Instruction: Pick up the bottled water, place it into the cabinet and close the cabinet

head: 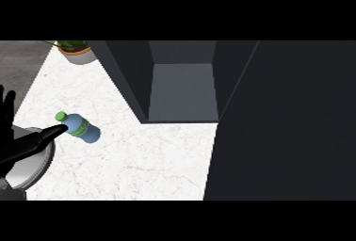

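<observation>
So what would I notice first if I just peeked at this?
Probably the water bottle with its green cap, bright against the white counter at the left. Then the big dark cabinet in the middle, open, its door filling the right side. A black left hand shows at the left edge, thumb close to the bottle.

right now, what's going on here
The robot's left hand is at the counter's left edge, open, with its thumb tip right by the bottle. The bottle sits on the counter and is not gripped yet. The cabinet beyond it is open. The right hand is out of view.
</observation>
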Controlling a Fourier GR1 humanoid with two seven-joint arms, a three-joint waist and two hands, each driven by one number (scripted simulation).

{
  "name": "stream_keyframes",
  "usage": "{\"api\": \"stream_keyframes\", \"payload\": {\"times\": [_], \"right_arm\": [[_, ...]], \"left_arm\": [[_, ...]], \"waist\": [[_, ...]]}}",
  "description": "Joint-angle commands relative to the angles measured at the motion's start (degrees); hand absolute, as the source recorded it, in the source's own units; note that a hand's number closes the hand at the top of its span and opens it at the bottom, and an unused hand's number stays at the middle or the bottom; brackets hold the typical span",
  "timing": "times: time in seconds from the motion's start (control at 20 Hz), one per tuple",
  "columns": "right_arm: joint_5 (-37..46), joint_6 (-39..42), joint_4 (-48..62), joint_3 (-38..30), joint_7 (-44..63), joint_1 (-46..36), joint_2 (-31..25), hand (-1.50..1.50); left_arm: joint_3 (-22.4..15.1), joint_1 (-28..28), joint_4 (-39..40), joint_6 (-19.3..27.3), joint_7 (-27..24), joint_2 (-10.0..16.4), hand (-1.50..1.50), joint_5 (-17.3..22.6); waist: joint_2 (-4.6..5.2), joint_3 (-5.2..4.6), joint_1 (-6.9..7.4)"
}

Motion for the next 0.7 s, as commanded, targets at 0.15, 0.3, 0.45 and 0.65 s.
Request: {"api": "stream_keyframes", "payload": {"times": [0.15,0.3,0.45,0.65], "right_arm": [[1.89,-1.49,-11.45,0.6,5.1,1.31,-1.56,-1.5],[1.6,-1.37,-8.33,-0.16,3.43,-0.68,-1.56,-1.5],[1.85,-1.64,-12.99,1.28,5.94,2.38,-3.21,-1.5],[2.71,-2.66,-11.17,1.46,5.83,-0.73,-2.41,-1.5]], "left_arm": [[3.06,-0.1,14.2,-2.13,-10.31,0.22,-1.5,0.78],[3.7,-0.96,20.24,-3.99,-14.92,0.56,-1.5,1.75],[4.27,-1.4,23.25,-5.23,-16.85,1.18,-1.5,2.36],[3.76,-3.03,29.56,-5.84,-20.19,1.05,-1.5,1.83]], "waist": [[0.01,-0.03,-0.23],[0.1,-0.01,0.07],[-0.04,0.01,-0.2],[-0.01,0.02,-0.1]]}}
